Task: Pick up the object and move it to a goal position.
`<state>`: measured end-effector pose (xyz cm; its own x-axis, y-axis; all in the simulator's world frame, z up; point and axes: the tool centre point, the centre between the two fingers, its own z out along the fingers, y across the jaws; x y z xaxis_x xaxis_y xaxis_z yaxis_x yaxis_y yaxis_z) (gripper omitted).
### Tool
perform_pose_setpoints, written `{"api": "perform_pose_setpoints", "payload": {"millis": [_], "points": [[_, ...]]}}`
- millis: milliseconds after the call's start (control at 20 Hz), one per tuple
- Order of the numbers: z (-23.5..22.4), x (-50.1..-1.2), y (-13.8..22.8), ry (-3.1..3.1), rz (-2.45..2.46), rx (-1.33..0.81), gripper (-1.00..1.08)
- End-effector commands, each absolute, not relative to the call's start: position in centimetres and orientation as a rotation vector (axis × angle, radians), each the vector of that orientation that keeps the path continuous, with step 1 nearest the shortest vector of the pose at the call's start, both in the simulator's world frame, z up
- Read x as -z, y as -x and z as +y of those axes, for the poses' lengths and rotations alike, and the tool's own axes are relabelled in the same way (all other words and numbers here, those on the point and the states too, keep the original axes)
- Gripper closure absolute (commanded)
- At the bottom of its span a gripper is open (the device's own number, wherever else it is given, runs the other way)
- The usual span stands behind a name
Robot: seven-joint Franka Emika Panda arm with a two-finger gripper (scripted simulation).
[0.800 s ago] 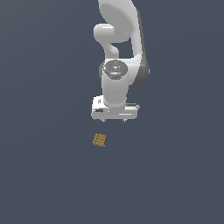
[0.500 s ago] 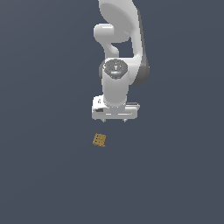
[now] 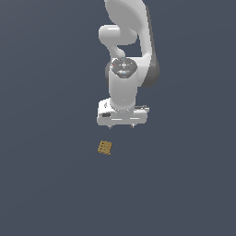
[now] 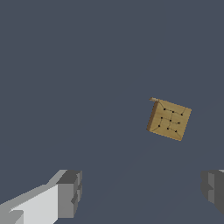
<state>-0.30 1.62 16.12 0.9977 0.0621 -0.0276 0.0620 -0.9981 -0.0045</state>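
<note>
Block (image 3: 105, 147) and gripper (image 3: 121, 125) were seen well apart in the exterior view, with nothing held. The block, a tiny tan-brown square with a few dark dots on its upper face, was found lying flat on the plain dark grey bench (image 3: 46, 184), below the gripper in that picture and somewhat toward the exterior view's left. Its edges were turned slightly askew to the picture's frame. No contact between the block and any part of the arm was shown.

The white arm (image 3: 123, 87) was seen hanging down from the top of the exterior view, its wrist pointed downward and the broad white gripper body held level above the bench. Only short stubs of the fingers were visible beneath that body, too small for their spacing to be judged there.

In the wrist view the block (image 4: 169, 119) was shown clearly, with a grid of dark dots and thin lines on its face and one darker side wall visible. Two grey fingertips (image 4: 70, 194) were seen at opposite sides of that picture, one on a white finger and the other cut off by the picture's edge. The jaws were thus shown spread wide and released, with bare bench between them. The block was not between the fingertips.
</note>
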Motion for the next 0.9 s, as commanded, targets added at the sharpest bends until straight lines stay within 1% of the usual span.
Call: {"api": "perform_pose_setpoints", "payload": {"millis": [0, 400, 850], "points": [[1.6, -16.1, 0.3, 3.136, -0.1, -0.045, -0.92], [1.2, -15.6, 0.1, 3.134, -0.194, -0.044, -0.92], [0.2, -14.3, -0.5, 3.112, -0.449, -0.043, -0.92]]}}
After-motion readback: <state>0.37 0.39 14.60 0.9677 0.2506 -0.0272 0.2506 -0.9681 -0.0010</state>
